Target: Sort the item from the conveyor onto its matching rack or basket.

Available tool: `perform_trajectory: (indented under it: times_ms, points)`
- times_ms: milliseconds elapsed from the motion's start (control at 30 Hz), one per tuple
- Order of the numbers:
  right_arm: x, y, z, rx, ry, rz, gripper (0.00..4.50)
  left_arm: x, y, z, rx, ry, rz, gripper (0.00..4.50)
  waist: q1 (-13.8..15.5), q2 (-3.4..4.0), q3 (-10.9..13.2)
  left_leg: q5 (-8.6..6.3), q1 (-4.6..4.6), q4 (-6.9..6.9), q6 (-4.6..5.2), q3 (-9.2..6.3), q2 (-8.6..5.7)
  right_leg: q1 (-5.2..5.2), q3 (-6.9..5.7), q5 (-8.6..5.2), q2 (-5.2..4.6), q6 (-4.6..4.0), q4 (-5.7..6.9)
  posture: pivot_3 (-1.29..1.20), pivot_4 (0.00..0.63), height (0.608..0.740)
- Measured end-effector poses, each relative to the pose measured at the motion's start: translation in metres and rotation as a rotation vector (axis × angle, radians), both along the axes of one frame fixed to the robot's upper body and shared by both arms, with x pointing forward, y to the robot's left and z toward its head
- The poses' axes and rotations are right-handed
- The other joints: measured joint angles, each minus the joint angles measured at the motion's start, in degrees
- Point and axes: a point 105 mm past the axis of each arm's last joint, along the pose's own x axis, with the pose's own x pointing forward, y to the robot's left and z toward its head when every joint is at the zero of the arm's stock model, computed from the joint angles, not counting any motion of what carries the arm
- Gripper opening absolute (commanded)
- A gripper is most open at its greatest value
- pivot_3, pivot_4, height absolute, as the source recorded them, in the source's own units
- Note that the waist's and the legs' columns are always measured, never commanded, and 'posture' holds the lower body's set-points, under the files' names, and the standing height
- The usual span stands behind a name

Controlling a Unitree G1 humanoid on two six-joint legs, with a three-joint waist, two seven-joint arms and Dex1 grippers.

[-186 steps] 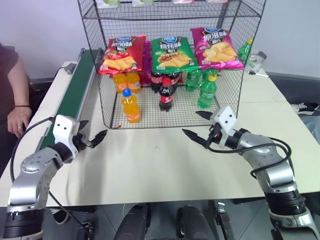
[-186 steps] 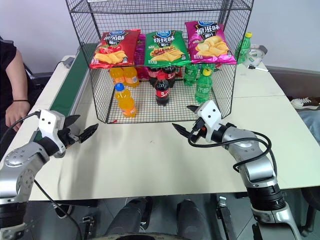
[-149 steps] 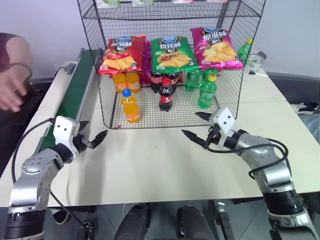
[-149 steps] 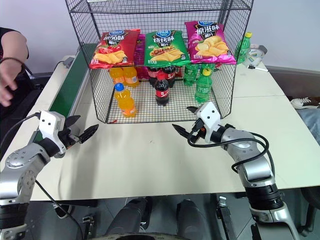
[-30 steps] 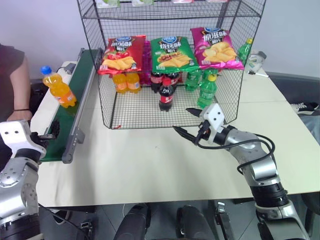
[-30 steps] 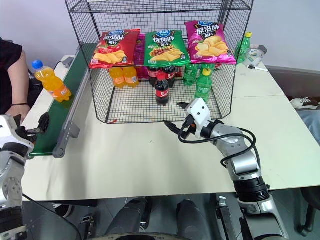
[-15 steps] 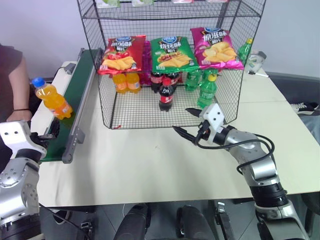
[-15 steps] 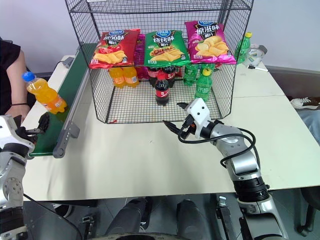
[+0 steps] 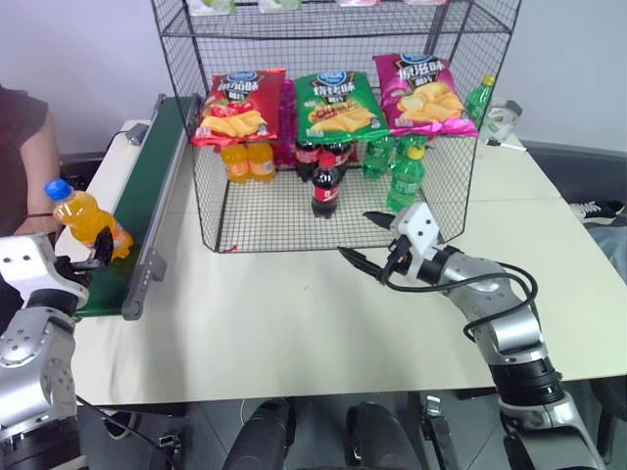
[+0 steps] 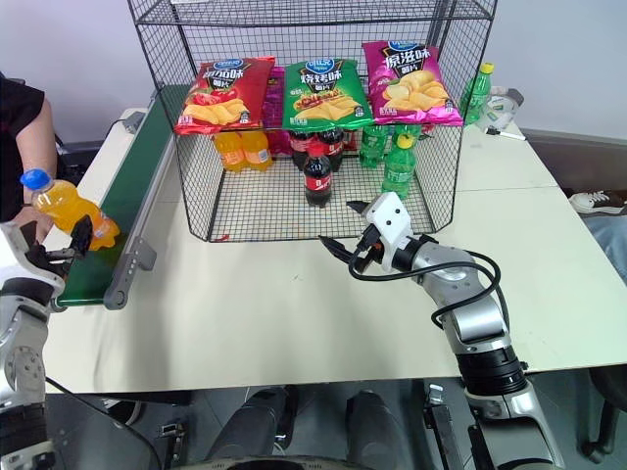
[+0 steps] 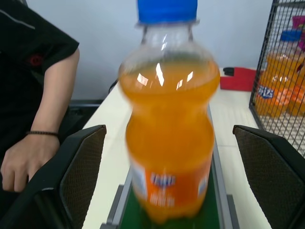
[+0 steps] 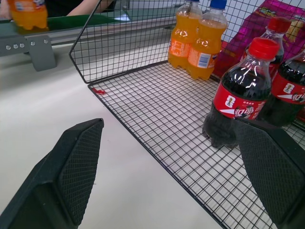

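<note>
Riding the conveyor (image 9: 147, 186) toward its near end, the orange soda bottle (image 9: 85, 217) had travelled down the belt over the last second and now stood, leaning a little, just in front of the left gripper (image 9: 86, 257); in the left wrist view it sat between the two spread fingers (image 11: 76, 171), not yet touched by either. The left gripper was wide open and held nothing. That put the item within reach, so the pick looked ready to start, judged from how close the bottle had come. The right gripper (image 9: 370, 241) had not moved in that second; it hovered above the table (image 9: 294, 323) just in front of the rack (image 9: 333, 127), its fingers apart and empty. A person's arm (image 9: 34, 166) rested beside the belt on the far side. Counts: one orange bottle on the conveyor; two orange bottles (image 12: 198, 38) standing together at the back of the rack's bottom tier; cola bottles (image 12: 240, 93), one in front and at least two behind it; green soda bottles (image 9: 404, 176) in the rack, number hard to tell through the mesh, plus one green bottle (image 9: 479, 96) outside beyond it; three chip bags (image 9: 333, 103) hung in a row, red, green and pink. The matching spot looked to be beside the two orange bottles.
</note>
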Motion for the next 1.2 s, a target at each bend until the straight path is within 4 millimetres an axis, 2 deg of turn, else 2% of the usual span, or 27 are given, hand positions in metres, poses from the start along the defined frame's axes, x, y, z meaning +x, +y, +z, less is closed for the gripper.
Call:
perform_trajectory:
  times_ms: [133,233,300,600,700,800,900,1000,1067,1133,1200]
  points:
    - [0.0,0.0,0.0,0.0,-0.002,0.0,4.5,0.001,0.001,-0.001,-0.004,0.002,0.002,4.45,0.0,0.0,0.0,0.0,0.0,0.0,0.0,0.0,0.0,-0.01,0.0,0.0,0.0,0.0,0.0,0.0,0.15,0.74]
    - [0.001,0.0,0.0,0.0,-0.001,-0.001,4.5,0.001,0.001,-0.001,-0.004,-0.001,0.001,3.63,0.0,0.0,0.0,0.0,0.0,0.0,0.0,0.0,0.0,0.0,0.0,0.0,0.0,0.0,0.0,0.0,0.15,0.74]
    - [0.001,0.0,0.0,0.0,0.0,-0.002,4.5,0.001,0.001,0.0,-0.004,-0.003,0.002,2.67,0.0,0.0,0.0,0.0,0.0,0.0,0.0,0.0,0.0,0.0,0.0,0.0,0.0,0.0,0.0,0.0,0.15,0.74]
    - [0.001,0.0,0.0,0.001,-0.005,0.0,4.5,0.003,-0.001,0.003,-0.013,-0.016,-0.015,2.67,0.2,-0.03,0.0,0.0,-0.01,0.02,0.0,-0.01,0.0,0.0,-0.02,0.0,0.01,0.0,0.0,0.0,0.15,0.74]
    - [0.001,0.0,0.0,0.001,-0.005,0.001,4.5,0.008,-0.005,0.016,-0.018,-0.059,-0.045,2.67,0.1,-0.04,0.0,0.0,-0.01,0.02,0.0,-0.01,0.0,0.01,-0.02,0.0,0.01,0.0,-0.01,0.0,0.15,0.74]
    - [0.001,0.0,0.0,0.0,-0.004,0.004,4.5,0.016,-0.013,0.042,0.006,-0.113,-0.098,2.67,0.0,-0.05,0.0,0.0,-0.02,0.02,0.0,-0.01,0.0,0.0,-0.02,0.01,0.02,0.01,-0.01,0.0,0.15,0.74]
    - [0.001,0.001,0.001,0.0,-0.004,0.008,4.5,0.021,-0.034,0.071,0.017,-0.18,-0.215,2.67,0.0,-0.05,0.0,0.0,-0.02,0.02,0.0,0.0,-0.01,0.02,-0.02,0.01,0.01,0.02,-0.03,0.0,0.15,0.74]
    - [0.001,0.001,0.001,-0.001,-0.005,0.009,4.5,0.025,-0.063,0.082,0.028,-0.182,-0.358,2.67,-0.1,-0.04,0.0,0.01,-0.01,0.01,0.0,0.0,-0.01,0.15,-0.01,0.01,0.01,0.02,-0.03,0.0,0.15,0.74]
    - [0.001,0.0,0.001,-0.003,-0.007,0.006,4.5,0.03,-0.087,0.075,0.023,-0.128,-0.458,2.67,-0.1,-0.03,0.0,0.01,-0.01,-0.01,0.0,0.0,0.0,0.22,-0.01,0.01,0.02,0.02,-0.02,0.0,0.15,0.74]
    - [0.001,-0.001,0.002,-0.005,-0.009,0.005,4.5,0.036,-0.118,0.059,0.012,-0.061,-0.566,2.67,-0.1,-0.03,0.0,0.01,-0.01,0.0,0.0,0.0,-0.01,0.24,-0.01,0.01,0.03,0.03,-0.02,0.0,0.15,0.74]
    - [0.0,0.0,0.003,-0.005,-0.012,0.006,4.5,0.041,-0.141,0.042,0.007,-0.007,-0.624,2.67,0.0,-0.03,0.0,0.01,-0.02,0.01,0.0,0.0,-0.01,0.24,-0.01,0.02,0.03,0.03,-0.02,0.0,0.15,0.74]
